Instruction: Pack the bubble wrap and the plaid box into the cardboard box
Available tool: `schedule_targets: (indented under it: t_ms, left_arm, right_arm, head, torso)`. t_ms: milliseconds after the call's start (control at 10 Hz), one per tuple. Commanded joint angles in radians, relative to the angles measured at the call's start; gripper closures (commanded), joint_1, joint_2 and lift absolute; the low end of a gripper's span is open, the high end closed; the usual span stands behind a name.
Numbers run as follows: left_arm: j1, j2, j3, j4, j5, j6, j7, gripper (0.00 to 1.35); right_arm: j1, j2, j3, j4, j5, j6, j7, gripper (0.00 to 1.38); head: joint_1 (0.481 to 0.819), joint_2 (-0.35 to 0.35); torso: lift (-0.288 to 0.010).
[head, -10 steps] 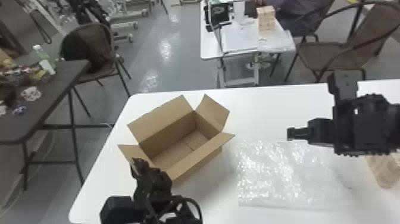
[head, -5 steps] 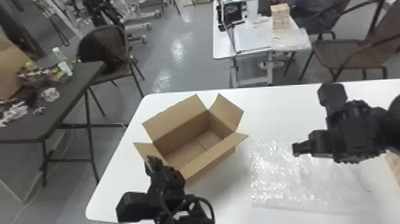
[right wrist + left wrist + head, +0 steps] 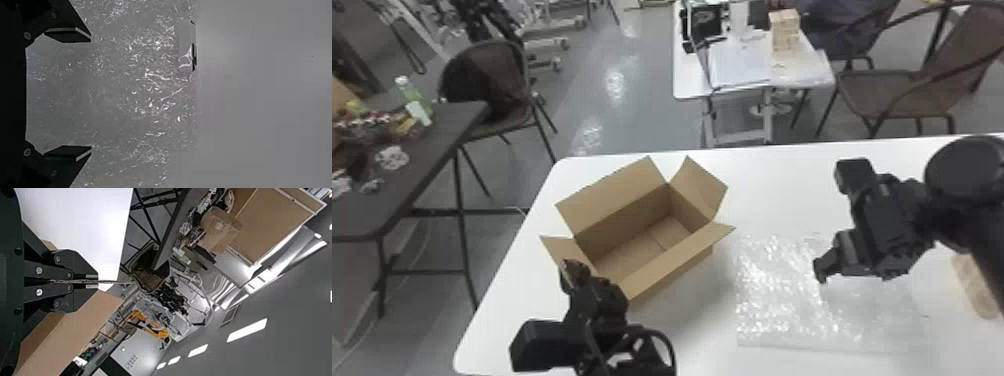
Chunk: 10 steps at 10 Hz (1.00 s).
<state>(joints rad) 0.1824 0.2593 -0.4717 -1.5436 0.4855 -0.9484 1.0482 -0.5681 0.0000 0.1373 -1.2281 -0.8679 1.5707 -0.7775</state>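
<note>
The open cardboard box (image 3: 637, 265) stands on the white table with its flaps spread. At its left end my left gripper (image 3: 575, 271) is against a flap; in the left wrist view, the left gripper (image 3: 97, 282) is shut on the thin flap edge. The clear bubble wrap (image 3: 774, 300) lies flat right of the box. Over it is my right gripper (image 3: 822, 270), and in the right wrist view the right gripper (image 3: 91, 94) is open above the bubble wrap (image 3: 148, 105), nothing between its fingers. The plaid box (image 3: 974, 285) is at the far right, partly hidden by the right arm.
The white table (image 3: 782, 190) has bare surface behind the bubble wrap. A dark table (image 3: 432, 150) with small items stands to the left. Chairs (image 3: 907, 95) and another white table (image 3: 737, 65) are beyond the far edge.
My right gripper has moved down over the bubble wrap. The head view swayed sideways. My left gripper has kept its place at the box's flap.
</note>
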Motion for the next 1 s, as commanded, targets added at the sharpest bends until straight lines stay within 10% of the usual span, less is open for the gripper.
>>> schedule_targets:
  t_ms: [0, 300, 500, 900]
  left_arm:
    - [0.000, 0.001, -0.001, 0.002, 0.001, -0.004, 0.001, 1.22]
    - [0.000, 0.001, -0.001, 0.002, -0.002, -0.006, 0.004, 1.22]
    - [-0.001, 0.001, -0.002, 0.003, -0.002, -0.007, 0.004, 1.22]
    - [0.008, 0.001, -0.001, 0.003, -0.002, -0.013, 0.009, 1.22]
  right_arm:
    - [0.016, 0.001, -0.001, 0.024, -0.016, -0.024, 0.023, 0.28]
    - [0.034, 0.001, -0.005, 0.071, 0.023, -0.081, 0.119, 0.46]
    - [0.040, 0.001, -0.002, 0.028, 0.035, -0.083, 0.119, 1.09]
    - [0.093, 0.001, -0.067, -0.264, 0.035, -0.052, 0.119, 1.13]
  head:
    - [0.695, 0.255]
    - [0.695, 0.291]
    - [0.695, 0.282]
    - [0.695, 0.275]
  torso:
    - [-0.102]
    - [-0.102]
    - [-0.102]
    - [-0.102]
